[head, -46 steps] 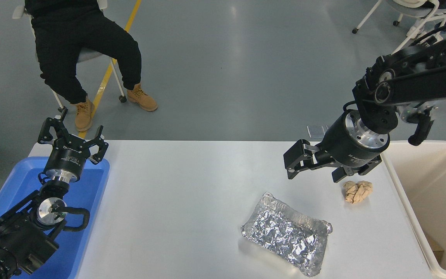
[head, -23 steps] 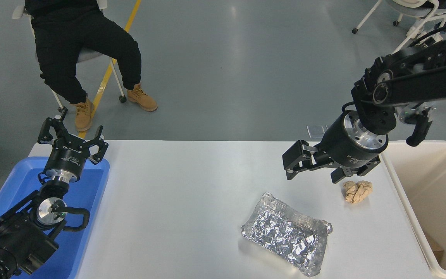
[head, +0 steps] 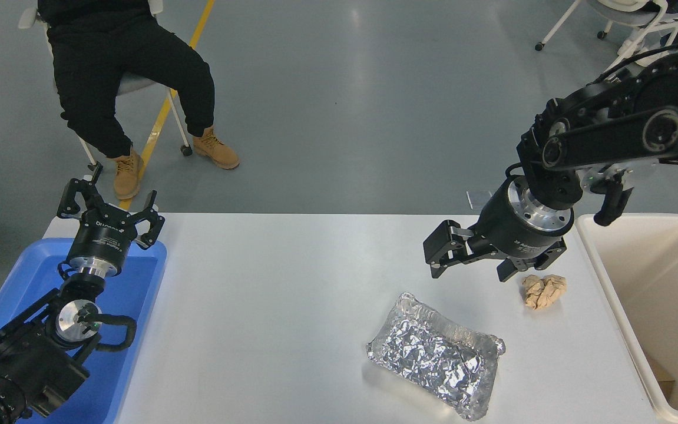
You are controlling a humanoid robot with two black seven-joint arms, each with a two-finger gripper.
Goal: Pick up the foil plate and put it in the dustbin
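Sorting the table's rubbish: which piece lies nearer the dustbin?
The crumpled tan paper ball, beside the dustbin; the foil plate lies further left.

Single head cam, high on robot's side, looking fwd/down over white table (head: pixel 291 282)

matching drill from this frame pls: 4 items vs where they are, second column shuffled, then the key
Items:
1. foil plate
2. paper ball
3. dustbin
4. left hand

Places:
A. at the table's right edge
B. over the far end of the blue tray, lower left
C. flat on the table, near side, right of centre
D. on the table between the foil plate and the dustbin, just below the right hand

Pairs: 1-C, 2-D, 3-A, 4-B
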